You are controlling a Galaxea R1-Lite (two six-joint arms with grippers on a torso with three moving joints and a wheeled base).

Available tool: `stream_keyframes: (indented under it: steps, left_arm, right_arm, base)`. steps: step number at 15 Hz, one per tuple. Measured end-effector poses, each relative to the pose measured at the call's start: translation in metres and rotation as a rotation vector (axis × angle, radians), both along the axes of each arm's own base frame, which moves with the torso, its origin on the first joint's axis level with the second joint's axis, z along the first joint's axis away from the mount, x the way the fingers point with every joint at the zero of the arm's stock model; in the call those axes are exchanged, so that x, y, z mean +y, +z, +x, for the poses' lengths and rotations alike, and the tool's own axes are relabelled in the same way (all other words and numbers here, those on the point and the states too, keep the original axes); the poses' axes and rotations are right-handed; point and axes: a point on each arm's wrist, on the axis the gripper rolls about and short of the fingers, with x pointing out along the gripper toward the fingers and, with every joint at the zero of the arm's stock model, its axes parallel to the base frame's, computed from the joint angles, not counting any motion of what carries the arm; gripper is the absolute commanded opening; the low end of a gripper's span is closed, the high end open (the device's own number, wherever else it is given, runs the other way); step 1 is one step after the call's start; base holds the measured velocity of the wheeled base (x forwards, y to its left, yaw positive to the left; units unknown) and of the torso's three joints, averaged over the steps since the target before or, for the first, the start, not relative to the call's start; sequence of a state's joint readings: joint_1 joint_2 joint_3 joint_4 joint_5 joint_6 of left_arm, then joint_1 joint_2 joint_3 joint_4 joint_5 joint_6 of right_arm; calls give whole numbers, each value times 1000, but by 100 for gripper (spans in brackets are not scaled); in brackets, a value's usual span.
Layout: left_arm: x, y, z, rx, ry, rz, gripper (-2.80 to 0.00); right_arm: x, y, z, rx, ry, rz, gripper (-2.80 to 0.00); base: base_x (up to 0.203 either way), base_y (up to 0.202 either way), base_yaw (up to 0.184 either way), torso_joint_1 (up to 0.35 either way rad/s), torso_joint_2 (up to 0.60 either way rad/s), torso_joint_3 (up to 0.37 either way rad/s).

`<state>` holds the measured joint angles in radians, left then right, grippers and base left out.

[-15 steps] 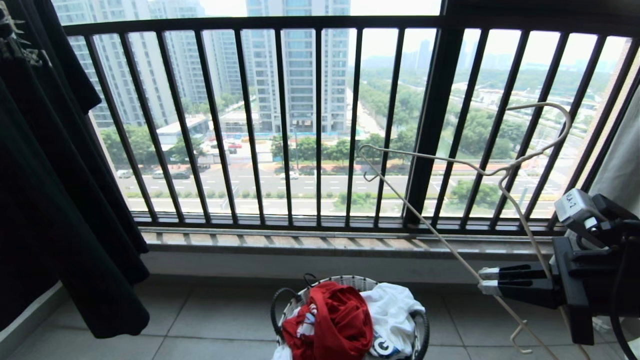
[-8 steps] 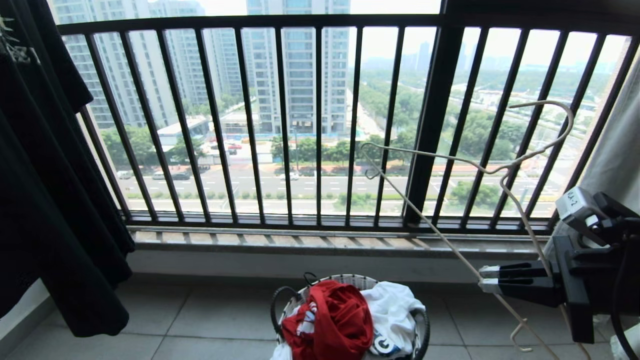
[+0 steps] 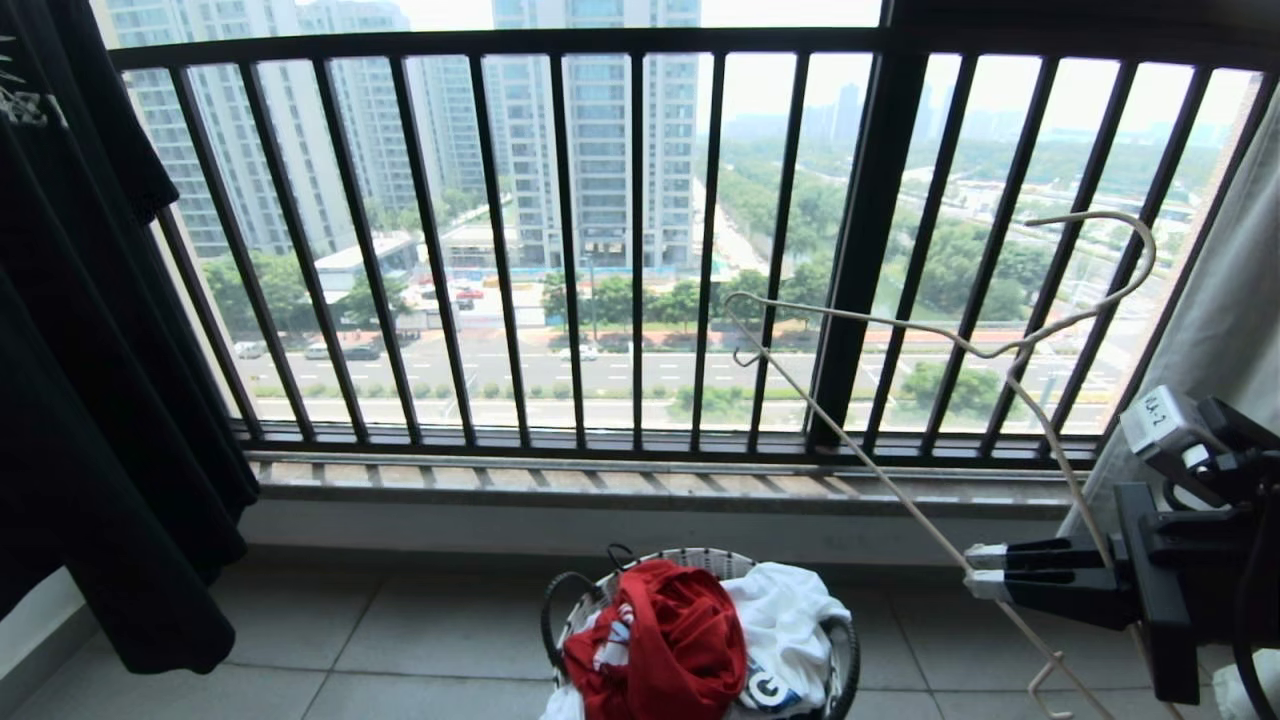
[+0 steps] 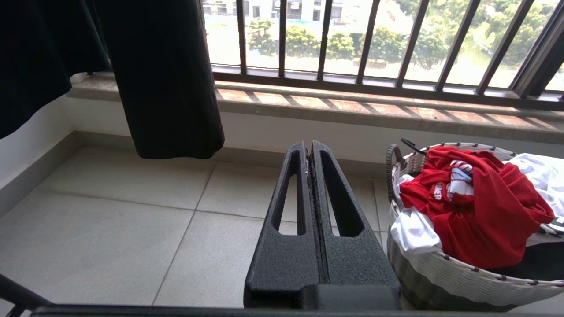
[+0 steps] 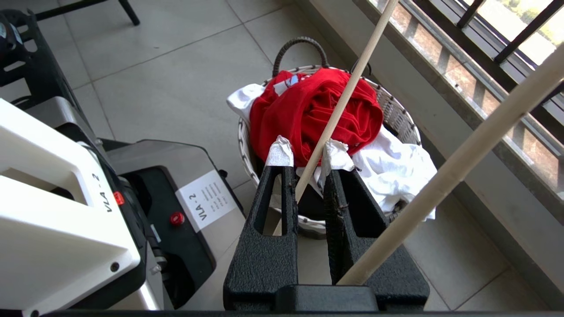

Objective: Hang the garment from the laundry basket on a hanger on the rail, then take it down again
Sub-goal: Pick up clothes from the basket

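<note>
Gripping the hanger (image 3: 905,420) by one thin wire arm, the right gripper (image 3: 985,570) risks letting it swivel or slip, while the garment (image 3: 665,640) lies bunched in the basket (image 4: 440,270) and the left gripper (image 4: 308,147) hangs clenched, empty.

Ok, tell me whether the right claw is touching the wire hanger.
Touching. In the head view the right claw is shut on the hanger, one thin bar clamped between its white-tipped fingers; the right wrist view shows the bar passing between them.
</note>
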<state>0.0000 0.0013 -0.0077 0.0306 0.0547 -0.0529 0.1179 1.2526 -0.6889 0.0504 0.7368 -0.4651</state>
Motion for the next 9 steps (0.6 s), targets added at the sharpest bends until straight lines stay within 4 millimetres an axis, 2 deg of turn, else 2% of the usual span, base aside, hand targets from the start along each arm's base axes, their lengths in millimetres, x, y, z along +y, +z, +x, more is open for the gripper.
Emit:
stream_keyframes:
  steps: [9]
  left_arm:
    - [0,0,0,0,0,0,-280]
  right_arm:
    - [0,3,1,-39,0,2,-280]
  base:
    - [0,0,0,0,0,0]
